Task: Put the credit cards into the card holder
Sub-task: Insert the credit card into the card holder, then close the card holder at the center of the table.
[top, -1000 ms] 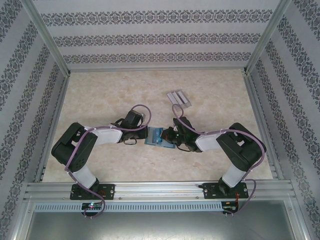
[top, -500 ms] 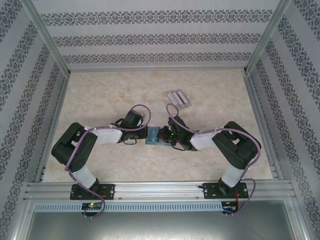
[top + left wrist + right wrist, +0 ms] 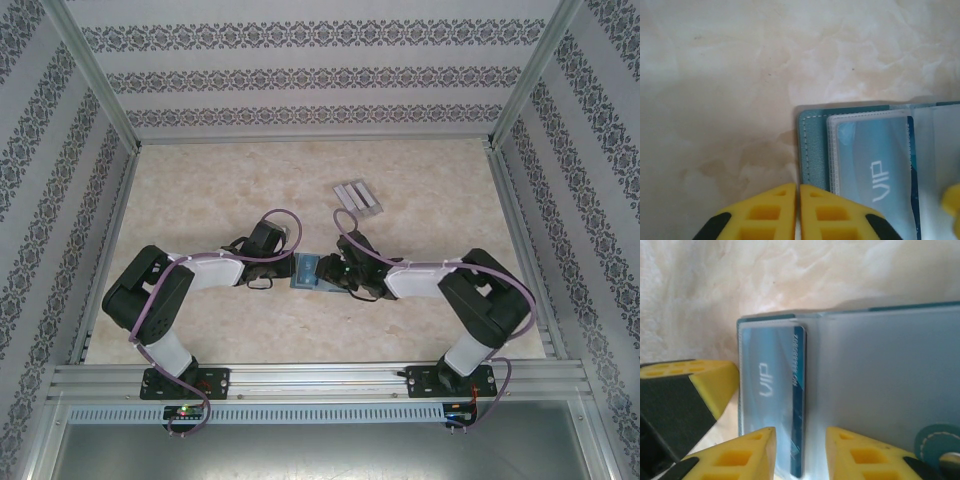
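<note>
**A:** Where your left gripper sits, what's it doing?
**B:** Fingers a slit apart at the card holder's left edge; I can't tell whether they pinch it. It lies open on the table between your grippers: teal cover, clear sleeve, blue VIP credit card inside.
**A:** Your right gripper?
**B:** Its fingers stand parted astride that sleeve, closed on nothing.

I work in a lab test cell, not a lived-in room. Bare aluminium posts run down from the upper corners of the overhead view and frame three panels of striped, patterned wallpaper hung like a stage set. The table top is a marble-look sheet. Along the bottom, a slotted metal rail carries my two bolted bases, the left base and the right base, and purple cables loop loosely over my arms.
</note>
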You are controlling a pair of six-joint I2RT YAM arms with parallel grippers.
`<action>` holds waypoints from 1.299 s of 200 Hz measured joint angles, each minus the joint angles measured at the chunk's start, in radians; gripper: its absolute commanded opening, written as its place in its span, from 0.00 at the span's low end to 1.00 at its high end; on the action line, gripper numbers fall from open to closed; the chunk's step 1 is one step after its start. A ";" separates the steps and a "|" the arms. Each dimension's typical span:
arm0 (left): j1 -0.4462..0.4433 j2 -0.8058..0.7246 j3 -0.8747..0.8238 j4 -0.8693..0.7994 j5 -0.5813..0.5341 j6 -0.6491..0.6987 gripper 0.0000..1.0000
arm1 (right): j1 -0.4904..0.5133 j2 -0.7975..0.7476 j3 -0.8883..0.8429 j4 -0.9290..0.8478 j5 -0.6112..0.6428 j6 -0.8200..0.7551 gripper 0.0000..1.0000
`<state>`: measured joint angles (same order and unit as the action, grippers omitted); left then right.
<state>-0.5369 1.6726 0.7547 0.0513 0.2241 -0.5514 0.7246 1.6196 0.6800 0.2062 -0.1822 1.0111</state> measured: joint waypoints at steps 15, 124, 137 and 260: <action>0.000 -0.010 0.000 -0.006 -0.001 0.008 0.30 | -0.001 -0.053 0.000 -0.071 0.021 -0.033 0.37; 0.000 -0.123 -0.002 -0.166 0.077 0.019 0.56 | -0.016 -0.179 0.162 -0.616 0.329 -0.316 0.48; 0.000 -0.106 -0.001 -0.169 0.098 0.014 0.57 | -0.016 -0.158 0.180 -0.637 0.334 -0.332 0.50; 0.015 -0.030 0.039 -0.171 0.185 -0.056 0.52 | -0.006 0.050 0.316 -0.669 0.365 -0.366 0.18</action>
<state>-0.5217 1.6424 0.7933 -0.1192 0.4095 -0.6075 0.7185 1.6691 0.9958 -0.4629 0.1825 0.6453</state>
